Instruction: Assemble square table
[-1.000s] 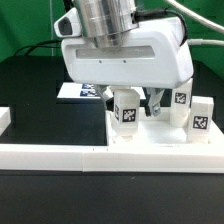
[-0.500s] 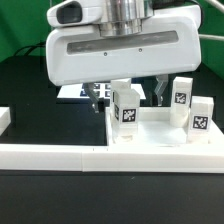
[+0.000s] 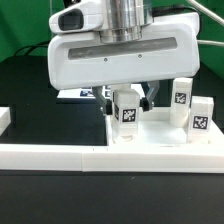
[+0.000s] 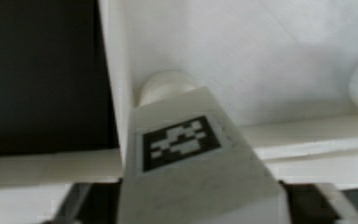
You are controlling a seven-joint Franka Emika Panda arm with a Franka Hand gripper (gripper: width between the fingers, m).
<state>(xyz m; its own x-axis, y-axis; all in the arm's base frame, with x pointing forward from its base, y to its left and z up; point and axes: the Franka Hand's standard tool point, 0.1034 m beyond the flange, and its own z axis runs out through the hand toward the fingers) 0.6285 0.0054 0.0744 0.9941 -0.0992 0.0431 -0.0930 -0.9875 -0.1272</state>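
The white square table top (image 3: 165, 142) lies on the black table against the border wall. One white tagged leg (image 3: 126, 108) stands upright at its near corner on the exterior view's left. My gripper (image 3: 127, 98) comes down from above with a finger on each side of this leg. In the wrist view the leg (image 4: 190, 150) fills the whole gap between the dark fingers (image 4: 83, 203), and my gripper (image 4: 197, 205) is still closing on it. Two more tagged legs (image 3: 181, 97) (image 3: 200, 113) stand at the table top's side on the exterior view's right.
The long low white border wall (image 3: 60, 155) runs along the front. The marker board (image 3: 72, 93) lies behind my hand on the exterior view's left. A small white block (image 3: 4, 118) sits at that view's left edge.
My fingers, spread wide half a second ago, have closed in on the near leg. The hand has also turned square to the table top since one second ago.
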